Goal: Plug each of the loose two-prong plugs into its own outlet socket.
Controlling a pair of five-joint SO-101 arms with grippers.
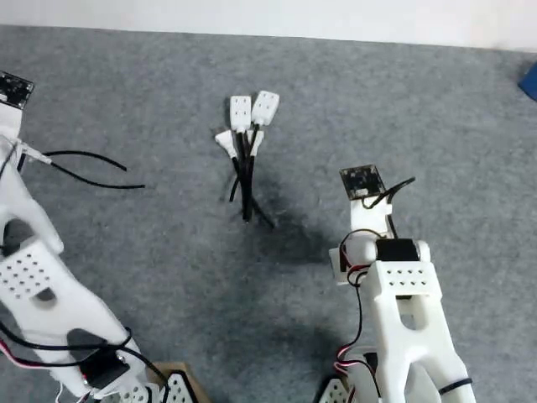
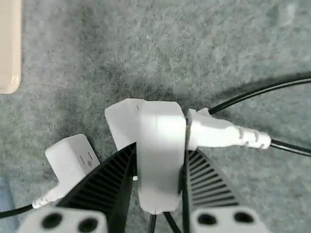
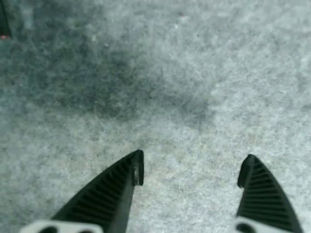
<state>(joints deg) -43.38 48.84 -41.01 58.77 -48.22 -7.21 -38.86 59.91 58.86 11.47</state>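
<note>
- On the grey felt table top [image 1: 419, 92], high view: two white rectangular plastic outlet sockets [image 1: 241, 112] and two small white two-prong plugs [image 1: 225, 138] lie clustered near the far middle. Their black cords [image 1: 245, 189] are bundled together and trail toward the arms.
- At the left edge, same view: white left arm [image 1: 33, 277]. Two thin black cables [image 1: 88, 168] lie on the felt and run toward its far end.
- At lower right, same view: white right arm [image 1: 407, 294], well apart from the cluster, with a dark circuit board [image 1: 362, 180] at its far end.
- Left wrist view: left gripper [image 2: 160, 155], black ribbed jaws clamped on a white angular plastic outlet block [image 2: 160, 126].
- Against that block's side: white moulded plug [image 2: 218, 133] with a black lead [image 2: 291, 146]. Its prongs are hidden, so seating cannot be told.
- Just beside one jaw: second white socket body [image 2: 73, 155], slotted face showing, on the felt.
- Farther off: beige flat panel [image 2: 9, 43].
- Right wrist view: right gripper [image 3: 193, 165], jaws spread wide, nothing between them, over bare felt.
</note>
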